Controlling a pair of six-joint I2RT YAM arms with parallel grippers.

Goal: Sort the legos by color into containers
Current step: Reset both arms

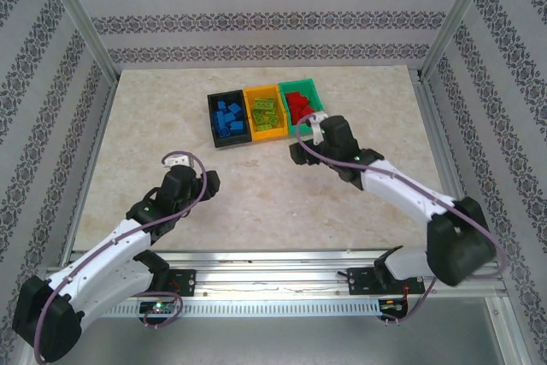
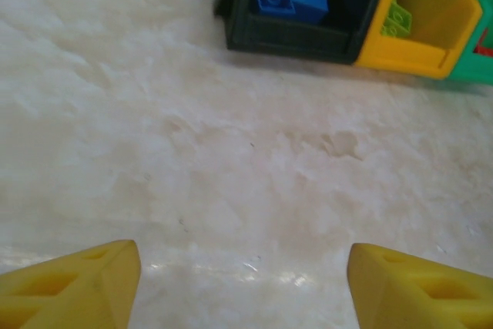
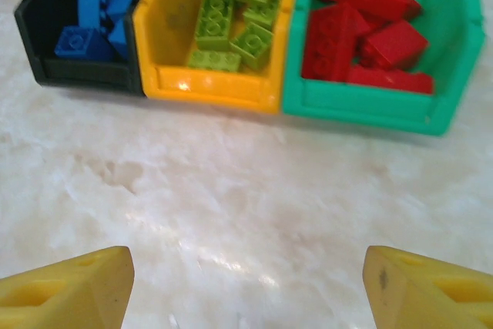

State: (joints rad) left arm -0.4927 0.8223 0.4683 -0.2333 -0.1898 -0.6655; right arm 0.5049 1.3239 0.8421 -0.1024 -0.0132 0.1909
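Marble-patterned desk [image 1: 256,203] inside a walled cell, seen from above and from both wrists.

The left arm [image 1: 111,250] reaches forward over the near-left of the desk. Its jaws stand released, hanging well apart from the containers and to their near left. The right arm [image 1: 402,190] stretches in from the right, and its jaws, also released, hang just in front of the teal bin's near edge.

Three open-top bins stand touching in a row at the far centre of the desk: black bin [image 3: 85,75] on the left, orange-yellow bin [image 3: 212,90] in the middle, teal green bin [image 3: 354,109] on the right.

Each bin holds one colour of lego. The blue bricks [image 3: 85,17] lie in the black bin, the lime green bricks [image 3: 231,5] in the orange-yellow bin, and the red bricks [image 3: 362,21] in the teal green bin, all piled loosely at mixed angles.

In the left wrist view, the yellow fingertips [image 2: 77,287] stand wide apart with bare desk between them. In the right wrist view, the yellow fingertips [image 3: 69,290] are equally spread, with nothing between them and all three bins beyond.
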